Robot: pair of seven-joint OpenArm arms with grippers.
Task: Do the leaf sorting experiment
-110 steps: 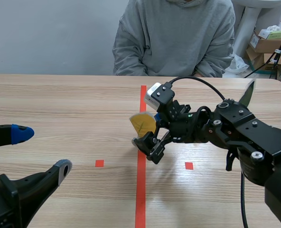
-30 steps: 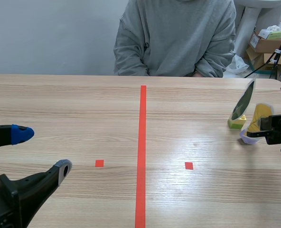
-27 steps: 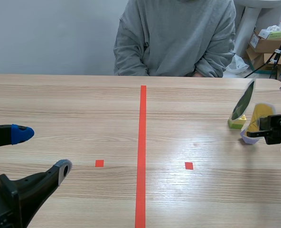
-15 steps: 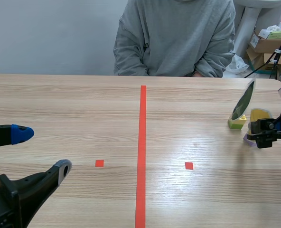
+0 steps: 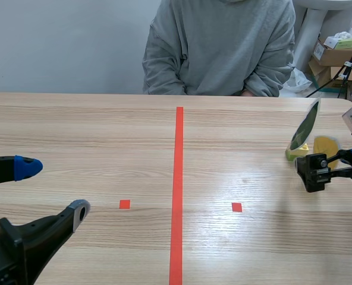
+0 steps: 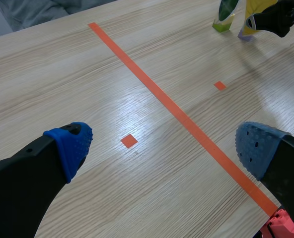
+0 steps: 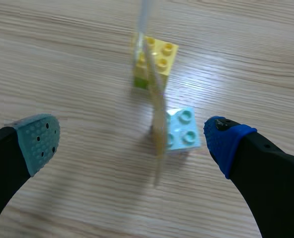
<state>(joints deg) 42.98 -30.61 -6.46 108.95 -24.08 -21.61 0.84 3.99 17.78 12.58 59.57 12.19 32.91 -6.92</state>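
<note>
Letting go: right hand (image 5: 316, 169) now wide open, empty, pulled back | yellow leaf (image 5: 326, 144) on its blue block (image 7: 183, 130) stands at the tabletop's (image 5: 104, 130) right edge beside green leaf (image 5: 305, 126) | left hand (image 6: 162, 144) open, empty | yellow leaf looks sorted

Left leaf (image 5: 305, 126) stands just beside right leaf (image 5: 326, 145) on the table (image 5: 104, 136).

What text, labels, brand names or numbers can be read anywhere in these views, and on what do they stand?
No text can be read in any view.
On the brown cardboard boxes beside the table: any print is too small to read.
On the yellow toy brick and the pale blue toy brick: no print visible.
On the wooden table: tape marks only, no writing.
</note>
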